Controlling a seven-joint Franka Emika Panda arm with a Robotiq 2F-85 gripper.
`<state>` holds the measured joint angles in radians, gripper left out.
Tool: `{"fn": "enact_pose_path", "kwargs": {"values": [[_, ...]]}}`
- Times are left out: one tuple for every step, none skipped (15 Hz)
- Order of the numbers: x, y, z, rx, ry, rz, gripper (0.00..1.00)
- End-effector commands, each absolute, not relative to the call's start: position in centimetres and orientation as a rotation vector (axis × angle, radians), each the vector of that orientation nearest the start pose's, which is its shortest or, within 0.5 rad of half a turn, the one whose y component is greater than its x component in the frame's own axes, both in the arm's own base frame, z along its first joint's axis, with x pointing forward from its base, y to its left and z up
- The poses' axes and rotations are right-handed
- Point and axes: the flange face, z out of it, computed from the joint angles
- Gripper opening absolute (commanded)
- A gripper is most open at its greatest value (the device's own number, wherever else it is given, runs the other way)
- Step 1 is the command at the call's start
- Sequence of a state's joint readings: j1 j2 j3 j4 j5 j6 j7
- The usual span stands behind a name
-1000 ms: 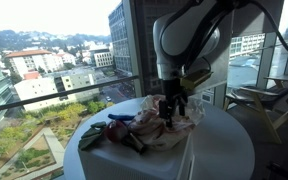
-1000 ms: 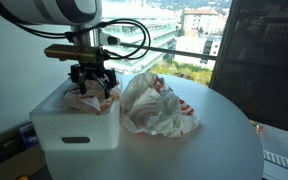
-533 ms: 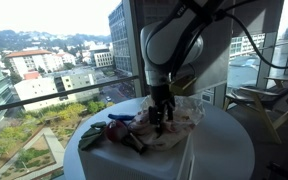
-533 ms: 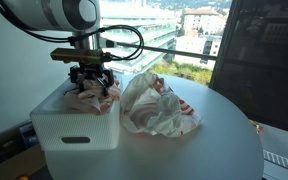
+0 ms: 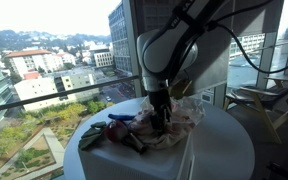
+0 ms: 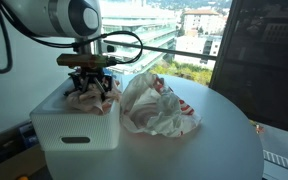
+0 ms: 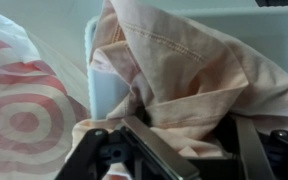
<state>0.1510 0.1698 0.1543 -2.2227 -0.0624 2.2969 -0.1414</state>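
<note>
My gripper (image 6: 89, 86) hangs just over a white bin (image 6: 74, 130) at the table's edge. It is closing on a bunched peach cloth (image 6: 84, 98) that sags into the bin. In the wrist view the peach cloth (image 7: 184, 75) fills the frame, bunched between the two dark fingers (image 7: 152, 150), with the bin's pale rim (image 7: 92, 60) behind it. In an exterior view the gripper (image 5: 161, 116) is low among the cloth and bag, and its fingertips are hidden.
A crumpled white plastic bag with red target marks (image 6: 159, 108) lies beside the bin on the round white table (image 6: 224, 140); it also shows in the wrist view (image 7: 24, 110). Dark and red things (image 5: 122, 130) lie on the table. Windows and railings stand close by.
The gripper has moved sideways and down over the bin, closing on the peach cloth in it. The bag has not moved.
</note>
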Motion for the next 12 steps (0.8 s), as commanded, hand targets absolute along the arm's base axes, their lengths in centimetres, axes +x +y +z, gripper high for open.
{"fn": "enact_pose_path", "kwargs": {"values": [[51.2, 15.9, 29.7, -3.048, -0.830, 0.158, 0.37], [51.2, 15.8, 29.9, -3.044, -0.829, 0.168, 0.30], [51.1, 15.7, 30.3, -3.033, -0.820, 0.176, 0.23], [51.0, 15.7, 30.5, -3.030, -0.813, 0.179, 0.15], [51.0, 15.4, 31.0, -3.038, -0.770, 0.200, 0.10], [51.0, 15.3, 31.4, -3.033, -0.746, 0.201, 0.07], [50.9, 15.0, 32.0, -3.032, -0.715, 0.196, 0.08], [50.7, 14.8, 32.8, -3.028, -0.692, 0.176, 0.11], [50.5, 14.6, 33.5, -3.026, -0.675, 0.151, 0.10], [50.3, 14.4, 34.7, -3.033, -0.641, 0.091, 0.11], [50.2, 14.1, 35.8, -3.037, -0.623, 0.046, 0.11], [50.0, 13.8, 37.3, -3.042, -0.596, -0.023, 0.11]]}}
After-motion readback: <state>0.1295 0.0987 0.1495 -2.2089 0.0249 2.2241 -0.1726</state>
